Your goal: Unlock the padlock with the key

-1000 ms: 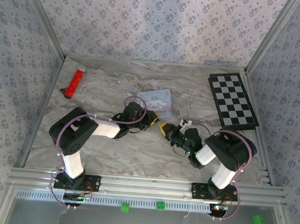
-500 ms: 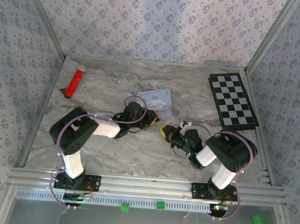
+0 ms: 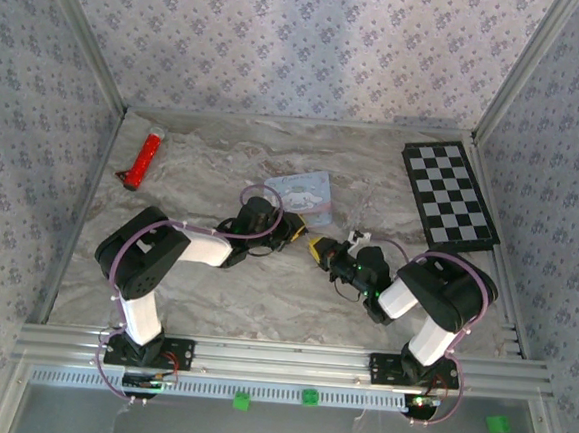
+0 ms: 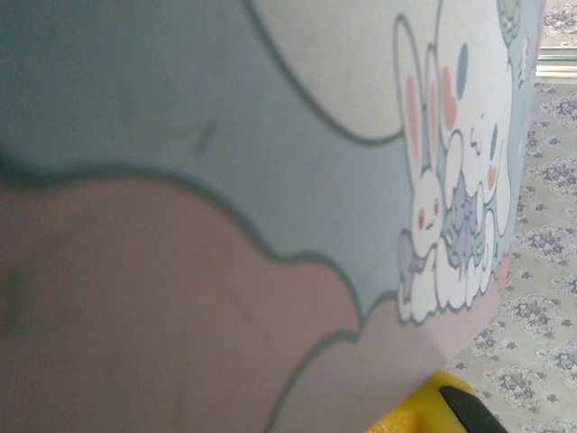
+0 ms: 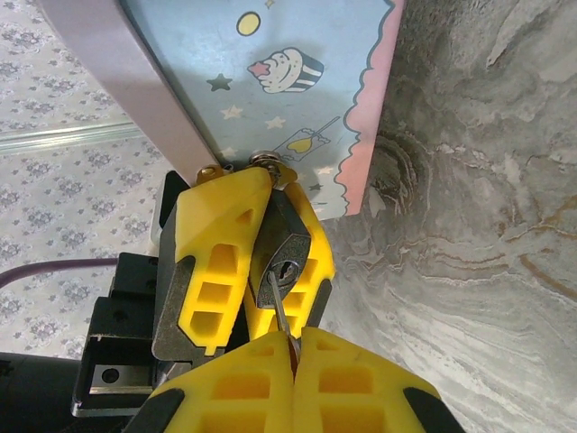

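Hardly anything is shifting; the right gripper (image 5: 293,341) is pinching the key (image 5: 278,311) at the padlock (image 5: 287,248); the left gripper (image 3: 294,235) is clamping it; insertion is seemingly stalling.

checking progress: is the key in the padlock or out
In: the key runs from the right pincer into the keyhole of the padlock.

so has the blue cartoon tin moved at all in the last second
No, the tin keeps the same spot between the red tool and the checkerboard in the top view.
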You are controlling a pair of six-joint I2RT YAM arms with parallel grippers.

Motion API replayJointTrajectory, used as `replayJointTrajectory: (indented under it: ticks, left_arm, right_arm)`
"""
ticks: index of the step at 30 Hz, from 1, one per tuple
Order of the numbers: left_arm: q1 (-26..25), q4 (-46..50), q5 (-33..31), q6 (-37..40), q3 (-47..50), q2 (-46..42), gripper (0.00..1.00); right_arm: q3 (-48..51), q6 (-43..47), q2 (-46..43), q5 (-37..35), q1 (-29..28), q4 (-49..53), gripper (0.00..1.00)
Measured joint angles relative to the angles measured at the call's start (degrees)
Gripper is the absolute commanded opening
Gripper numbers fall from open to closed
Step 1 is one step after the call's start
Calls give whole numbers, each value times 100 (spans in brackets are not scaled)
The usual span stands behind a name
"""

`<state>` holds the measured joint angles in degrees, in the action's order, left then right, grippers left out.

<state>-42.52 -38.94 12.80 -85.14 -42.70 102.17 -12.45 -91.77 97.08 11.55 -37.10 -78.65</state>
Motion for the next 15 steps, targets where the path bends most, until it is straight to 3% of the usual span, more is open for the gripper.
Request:
replayJointTrajectory:
  ticks: [15]
  left_arm:
    - [-17,11,-13,0,0,0,5]
  right_arm:
    - [-39,-2,133,20,0,-13,0]
